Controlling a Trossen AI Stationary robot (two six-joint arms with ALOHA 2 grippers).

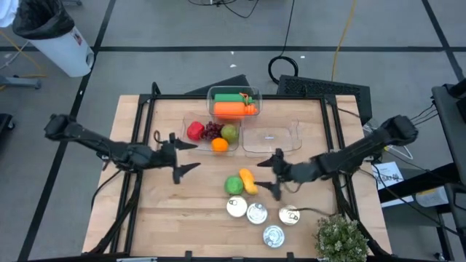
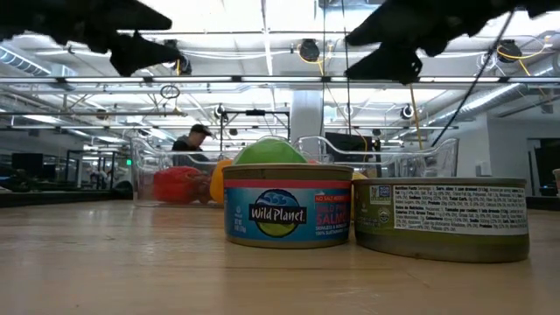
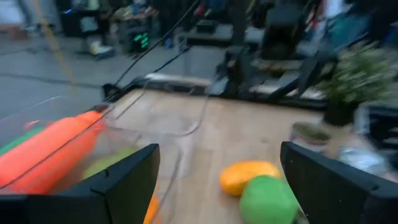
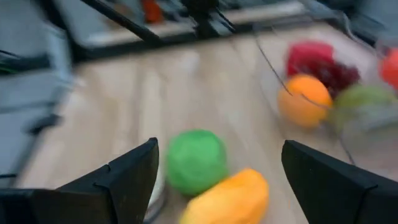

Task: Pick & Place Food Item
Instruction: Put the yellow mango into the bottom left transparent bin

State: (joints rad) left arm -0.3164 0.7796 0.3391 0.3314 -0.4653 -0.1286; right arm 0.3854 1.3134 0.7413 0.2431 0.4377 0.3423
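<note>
Table (image 1: 145, 218): wooden top carrying every item, with bare board toward the left arm's side. Both arms reach in over it. Clear tray (image 1: 271, 138): empty, lying just beside the filled tray (image 1: 191, 143), which holds a red piece, grapes, a green fruit and an orange; probably the drop-off, since its floor is free and its low walls are open from above. Open tub (image 1: 233, 102): behind the filled tray, holding orange and green pieces, out of the working lane. Potted plant (image 1: 341, 239): at the table corner, well apart from the clear tray. Four cans (image 1: 256, 213): clustered in front of the clear tray, crowding the near side. Green fruit (image 1: 233, 185) and yellow fruit (image 1: 248, 181): touching one another, loose on the board between cans and trays, likely the items to move. Right gripper (image 1: 276, 175): jaws spread, empty, just beside the yellow fruit, seemingly lined up on the pair. Left gripper (image 1: 179, 156): jaws spread, empty, beside the filled tray, waiting.
</note>
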